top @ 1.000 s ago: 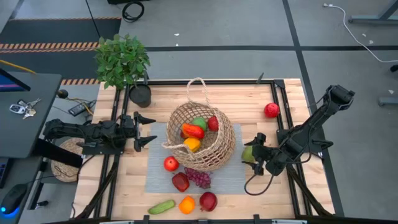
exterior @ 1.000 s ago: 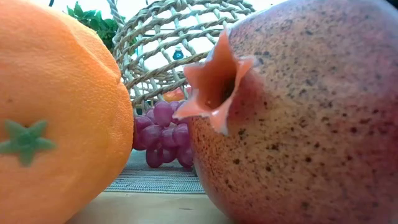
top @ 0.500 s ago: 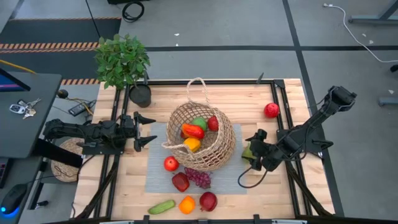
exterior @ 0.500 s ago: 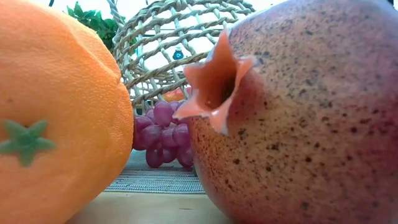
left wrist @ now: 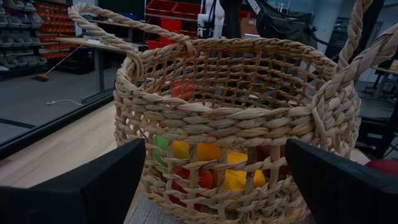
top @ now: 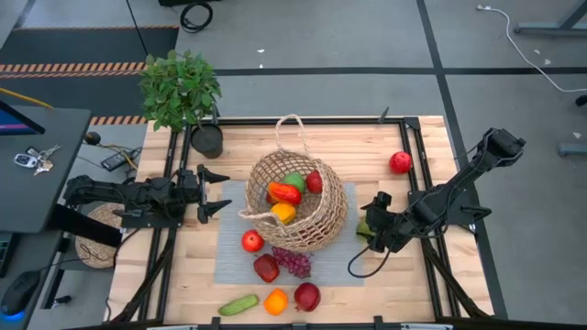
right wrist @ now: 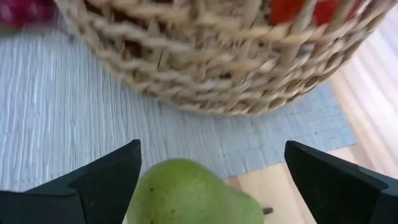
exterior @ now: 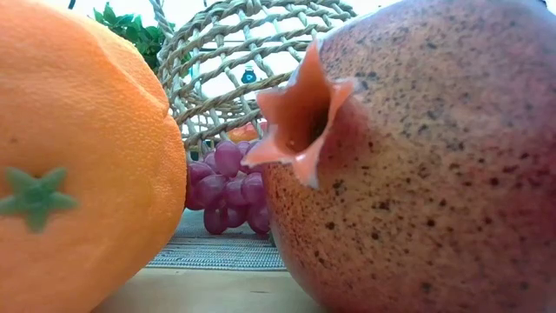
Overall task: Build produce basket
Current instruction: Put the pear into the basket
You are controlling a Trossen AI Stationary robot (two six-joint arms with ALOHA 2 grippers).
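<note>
The tan wicker basket (top: 295, 197) stands on a grey mat (top: 229, 261) mid-table and holds several fruits, among them a red-orange pepper (top: 285, 192). A green pear (top: 362, 223) lies just right of the mat. My right gripper (top: 367, 229) slants down over it, open, with one finger on each side of the pear (right wrist: 189, 193). My left gripper (top: 227, 190) waits level and open, left of the basket (left wrist: 236, 118). A red apple (top: 252, 241), grapes (top: 292, 262), a cucumber (top: 238, 304), an orange (top: 275, 301) and a pomegranate (top: 306, 296) lie near the front.
Another red apple (top: 400, 162) lies far right on the wooden table (top: 394, 284). A potted plant (top: 183, 92) stands at the far left corner. In the low view the orange (exterior: 78, 165) and the pomegranate (exterior: 417, 174) fill the picture.
My right gripper has swung a little toward the basket and the pear, tipping slightly, and now covers more of the pear. It stays open. The pear, the basket and the left arm have kept still.
</note>
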